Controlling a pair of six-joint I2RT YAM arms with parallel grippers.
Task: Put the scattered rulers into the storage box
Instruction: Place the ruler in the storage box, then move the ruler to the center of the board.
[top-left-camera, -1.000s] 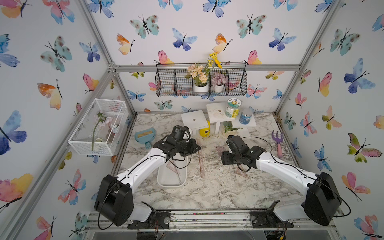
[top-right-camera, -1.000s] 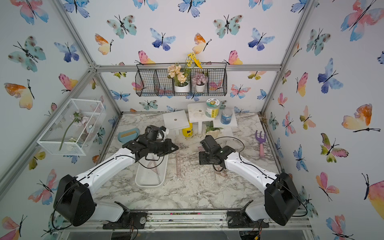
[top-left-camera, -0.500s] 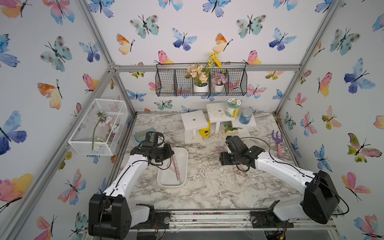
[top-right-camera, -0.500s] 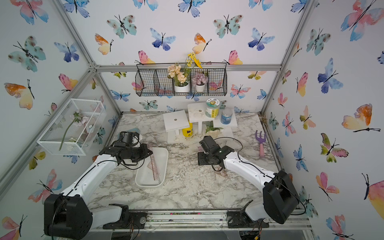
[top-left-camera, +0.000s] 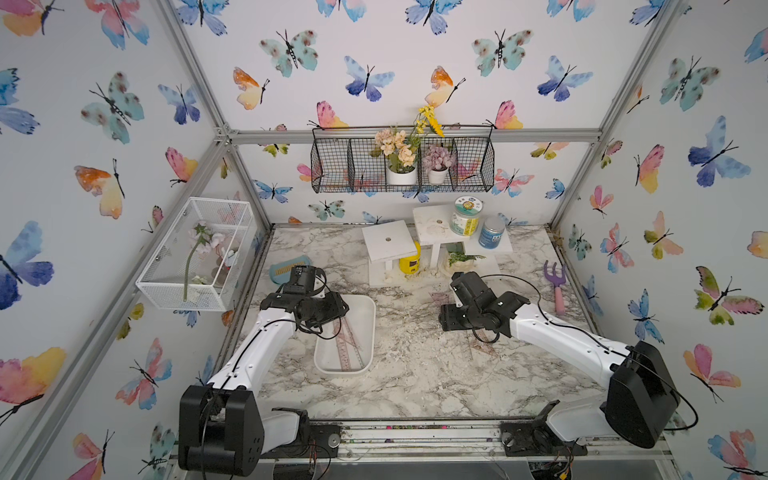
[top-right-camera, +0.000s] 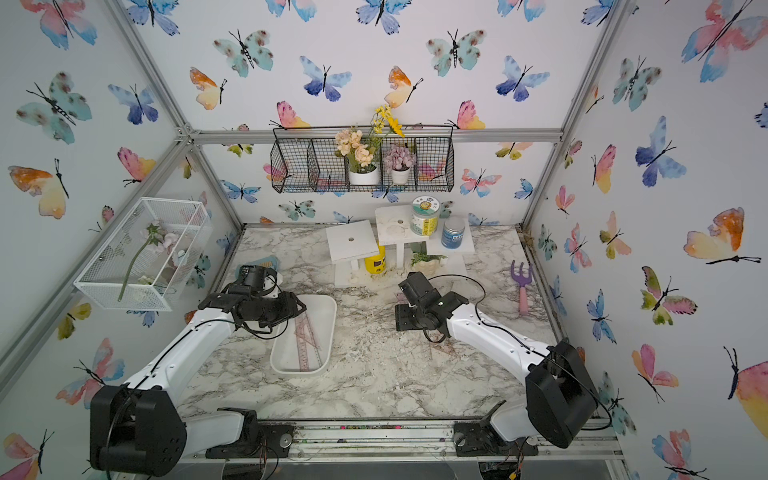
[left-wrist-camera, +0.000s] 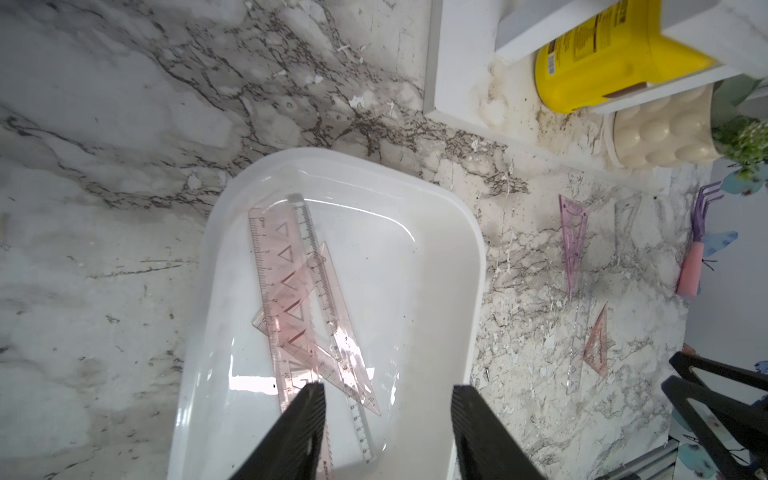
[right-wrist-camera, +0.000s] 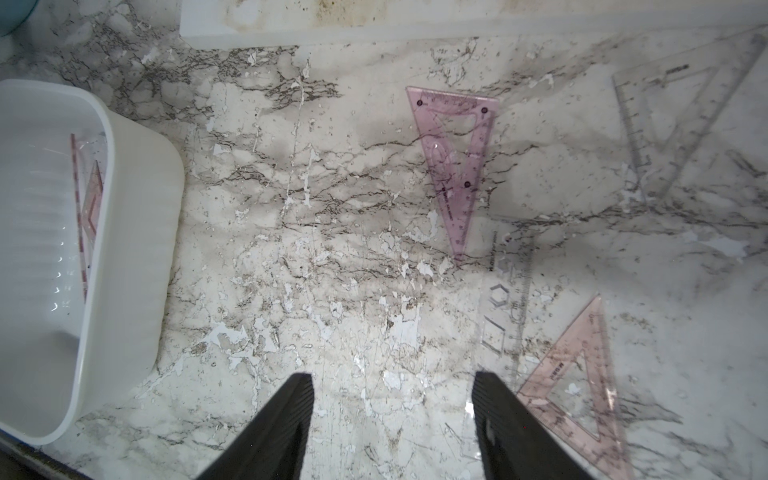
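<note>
Storage box (left-wrist-camera: 473, 257): sits on the marble surface (right-wrist-camera: 291, 249), on the left arm's side. Flat on its floor are rulers (left-wrist-camera: 307, 299), two straight ones and a set square, overlapping.

Left pincer (left-wrist-camera: 388, 388): above the box, jaws spread, nothing between them.

Out on the surface, well apart from the box: purple set square (right-wrist-camera: 455, 166), clear set square (right-wrist-camera: 681, 124), clear straight ruler (right-wrist-camera: 507, 307), pink set square (right-wrist-camera: 582, 374).

Right pincer (right-wrist-camera: 390, 376): over bare surface, jaws spread, empty; pink set square just beside one finger.
</note>
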